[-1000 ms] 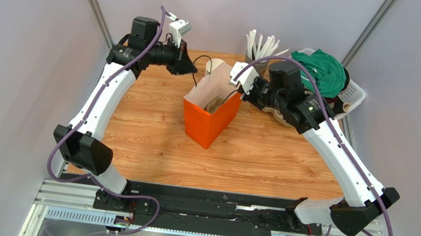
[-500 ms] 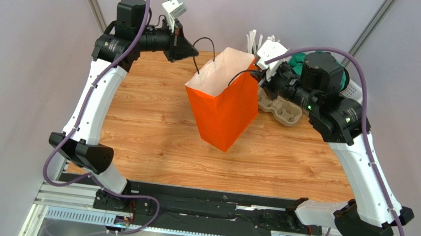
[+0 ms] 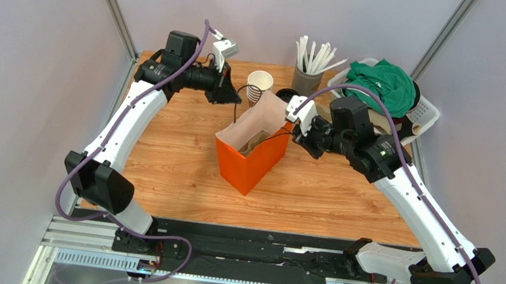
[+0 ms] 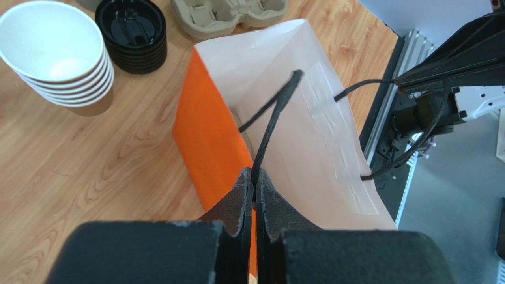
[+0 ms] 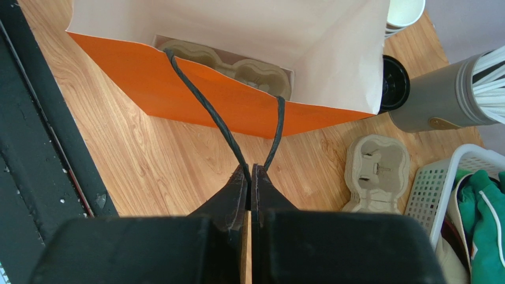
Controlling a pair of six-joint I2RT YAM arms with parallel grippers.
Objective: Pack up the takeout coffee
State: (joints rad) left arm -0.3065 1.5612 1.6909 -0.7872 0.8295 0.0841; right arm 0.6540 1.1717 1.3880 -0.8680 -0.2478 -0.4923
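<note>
Paper bag (image 3: 246,166) placed at frame centre, cup carrier (image 5: 255,74) inside; cup stack (image 3: 260,84), lid stack (image 3: 283,93), straw holder (image 3: 306,82) ranged behind it; basket (image 3: 425,115) upper right.

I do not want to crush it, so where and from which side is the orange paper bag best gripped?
Probably by the thin black cord handles, from above, one per side: the orange paper bag has soft paper walls around an open mouth, which a squeeze would likely crease. The left end effector and right end effector each pinch one handle.
</note>
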